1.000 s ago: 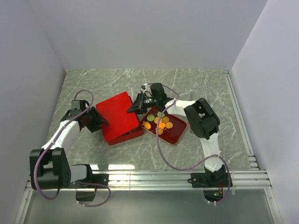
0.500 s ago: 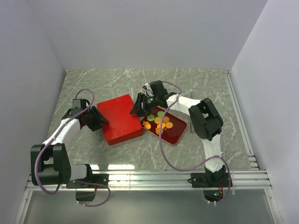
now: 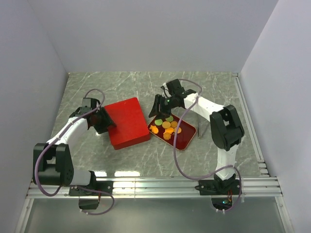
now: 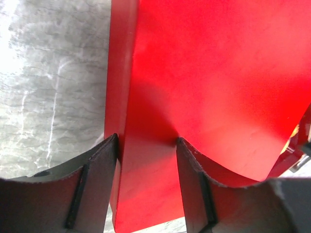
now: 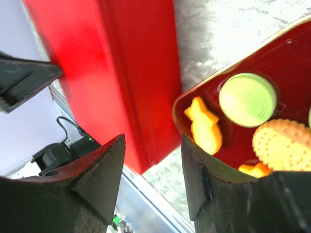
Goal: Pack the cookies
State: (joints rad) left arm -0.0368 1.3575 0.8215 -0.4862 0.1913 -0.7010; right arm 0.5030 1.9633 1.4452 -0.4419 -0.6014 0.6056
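Note:
Orange and green cookies (image 3: 166, 127) lie in a dark red tray (image 3: 187, 141). The right wrist view shows a green disc (image 5: 248, 99), an orange fish-shaped piece (image 5: 206, 128) and an orange disc (image 5: 282, 143) near the tray's corner (image 5: 194, 92). A bright red lid (image 3: 127, 121) lies just left of the tray. My left gripper (image 3: 104, 120) is part open around the lid's left edge (image 4: 146, 97), one finger on each side of the rim (image 4: 146, 143). My right gripper (image 3: 159, 108) is open and empty. It hovers over the gap between lid and tray (image 5: 151, 145).
Aluminium rails (image 3: 170, 184) run along the near edge and another rail (image 3: 248, 116) along the right side. White walls close the marble table on the left, back and right. The right arm's cable (image 3: 177, 160) loops over the table in front of the tray.
The left gripper and the red lid have shifted a little back and right, the lid turning. The right gripper has moved right, from the lid's right corner to over the tray's left edge.

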